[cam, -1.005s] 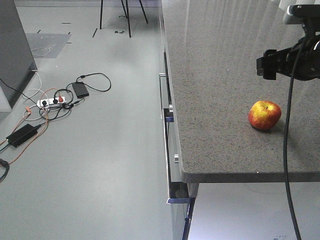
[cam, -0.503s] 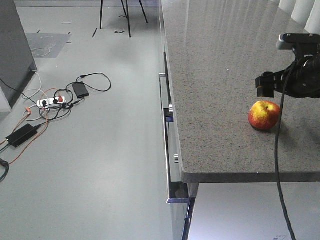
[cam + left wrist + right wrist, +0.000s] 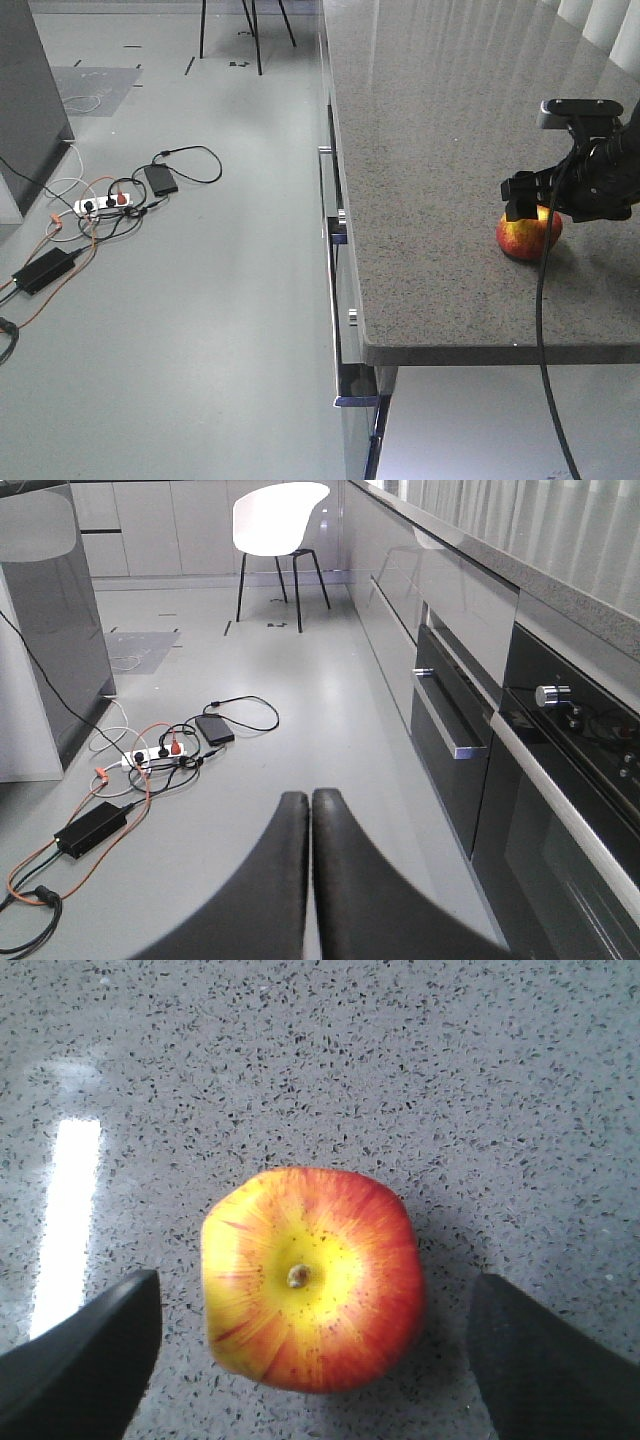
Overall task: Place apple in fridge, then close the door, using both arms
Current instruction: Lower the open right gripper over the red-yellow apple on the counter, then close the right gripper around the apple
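Under right gripper (image 3: 312, 1283), between spread fingers (image 3: 90, 1360), apple (image 3: 312, 1278), untouched

No legible text or labels anywhere

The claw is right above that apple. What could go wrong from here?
1. The apple is round and shiny. The open right gripper has its fingers on either side, not touching, and an uneven squeeze might roll it away across the smooth countertop.
2. The black cable hanging from the arm past the counter's edge could perhaps snag.
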Motion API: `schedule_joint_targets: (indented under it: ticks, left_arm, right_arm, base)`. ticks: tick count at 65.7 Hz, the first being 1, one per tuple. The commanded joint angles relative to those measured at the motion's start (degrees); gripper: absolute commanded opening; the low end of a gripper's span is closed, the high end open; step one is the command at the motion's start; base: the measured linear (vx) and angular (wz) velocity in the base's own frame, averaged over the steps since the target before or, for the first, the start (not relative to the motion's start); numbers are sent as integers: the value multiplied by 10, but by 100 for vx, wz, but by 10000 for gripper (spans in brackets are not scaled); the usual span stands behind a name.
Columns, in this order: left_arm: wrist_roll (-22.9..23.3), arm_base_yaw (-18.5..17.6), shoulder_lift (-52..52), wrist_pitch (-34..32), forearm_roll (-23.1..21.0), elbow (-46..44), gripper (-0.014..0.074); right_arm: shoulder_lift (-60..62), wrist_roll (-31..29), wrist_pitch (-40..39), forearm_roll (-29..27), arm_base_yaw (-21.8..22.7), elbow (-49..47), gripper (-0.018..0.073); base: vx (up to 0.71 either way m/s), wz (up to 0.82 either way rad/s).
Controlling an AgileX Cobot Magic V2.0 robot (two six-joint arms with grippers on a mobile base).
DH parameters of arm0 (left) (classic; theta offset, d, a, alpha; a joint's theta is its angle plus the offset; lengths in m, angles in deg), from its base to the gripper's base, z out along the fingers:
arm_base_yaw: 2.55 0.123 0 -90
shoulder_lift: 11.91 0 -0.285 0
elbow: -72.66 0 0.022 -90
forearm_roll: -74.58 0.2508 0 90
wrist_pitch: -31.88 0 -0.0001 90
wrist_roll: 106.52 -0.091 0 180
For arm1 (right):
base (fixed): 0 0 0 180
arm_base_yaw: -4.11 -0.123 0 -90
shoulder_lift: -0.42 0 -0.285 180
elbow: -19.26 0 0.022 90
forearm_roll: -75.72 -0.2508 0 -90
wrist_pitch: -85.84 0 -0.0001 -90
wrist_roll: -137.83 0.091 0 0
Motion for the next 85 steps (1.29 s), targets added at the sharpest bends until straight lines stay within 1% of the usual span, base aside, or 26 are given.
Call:
schedule_joint_targets:
  ticks: [1,36,42,47,51,64,68,74,85]
  left_arm:
    - [2,-4,-8,-42,-5,11,-6]
    - [2,-4,-8,-42,-5,11,-6]
    - [2,-4,-8,-42,-5,11,-6]
    - [2,-4,-8,-42,-5,11,-6]
    - [2,-4,-8,-42,-5,11,-6]
    - [2,-4,-8,-42,-5,11,-6]
    - [2,-4,-8,-42,-5,11,-6]
    - [2,-4,-8,-42,-5,11,-6]
    - [2,-4,-8,-42,-5,11,-6]
  right_arm:
    - [22,-1,-21,-3,2,-18,592]
    - [-18,-3,-42,-20,2,-18,592]
    - [-25,-6,-40,-20,2,-18,578]
    - [-28,-6,-43,-20,2,-18,542]
    - [-29,-6,-45,-20,2,-18,495]
    - [-30,-5,-47,-20,2,-18,255]
    - [-30,-5,-47,-20,2,-18,209]
    - [-27,-6,-45,-20,2,-18,181]
    - [11,-22,-51,-21,1,-18,186]
  base:
    - [0,0]
    - [0,0]
    - [0,0]
    - [0,0]
    - [0,0]
    - [0,0]
    - [0,0]
    - [0,0]
    - [0,0]
